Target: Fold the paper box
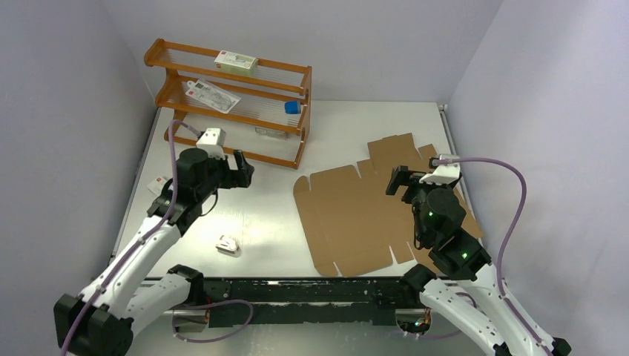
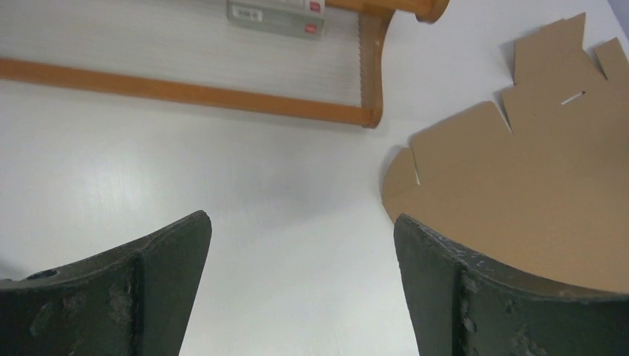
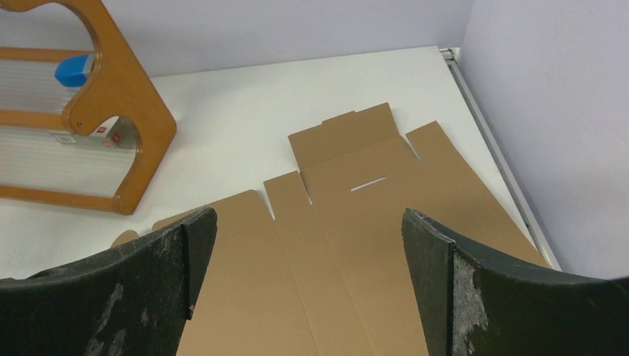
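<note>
The paper box (image 1: 356, 215) lies unfolded flat on the right side of the counter (image 1: 274, 222), likely light, stiff yet creased to bend, best taken at a flap edge; the left tool (image 1: 240, 169) and right tool (image 1: 398, 180) both gape wide, empty.

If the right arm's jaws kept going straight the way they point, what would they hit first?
Probably the back wall, beyond the flat cardboard sheet; nothing seems to stand before it, though depth is unclear.

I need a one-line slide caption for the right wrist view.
Open right gripper hovers above the flat, unfolded paper box, with the wooden rack nearby.
</note>
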{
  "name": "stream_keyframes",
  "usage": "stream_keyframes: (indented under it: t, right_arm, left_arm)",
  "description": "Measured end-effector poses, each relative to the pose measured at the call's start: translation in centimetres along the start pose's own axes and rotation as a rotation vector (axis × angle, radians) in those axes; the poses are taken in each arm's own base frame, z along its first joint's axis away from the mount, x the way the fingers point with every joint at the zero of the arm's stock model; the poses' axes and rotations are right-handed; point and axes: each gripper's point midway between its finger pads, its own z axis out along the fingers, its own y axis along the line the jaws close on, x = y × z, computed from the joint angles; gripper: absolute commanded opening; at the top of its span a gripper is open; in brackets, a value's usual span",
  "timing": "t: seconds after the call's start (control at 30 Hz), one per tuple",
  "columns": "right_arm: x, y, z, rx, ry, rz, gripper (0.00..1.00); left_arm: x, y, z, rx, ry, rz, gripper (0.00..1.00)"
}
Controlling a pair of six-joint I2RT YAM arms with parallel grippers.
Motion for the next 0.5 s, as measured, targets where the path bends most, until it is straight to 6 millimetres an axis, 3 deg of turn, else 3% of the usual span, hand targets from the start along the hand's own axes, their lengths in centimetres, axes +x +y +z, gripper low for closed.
stream_keyframes:
  t: [0.5]
  right_arm:
    - [-1.3, 0.7, -1.3, -0.097, -0.047, 0.046, 1.00]
  left_arm:
    - [8.6, -3.1, 8.6, 0.086, 0.178, -0.458, 0.98]
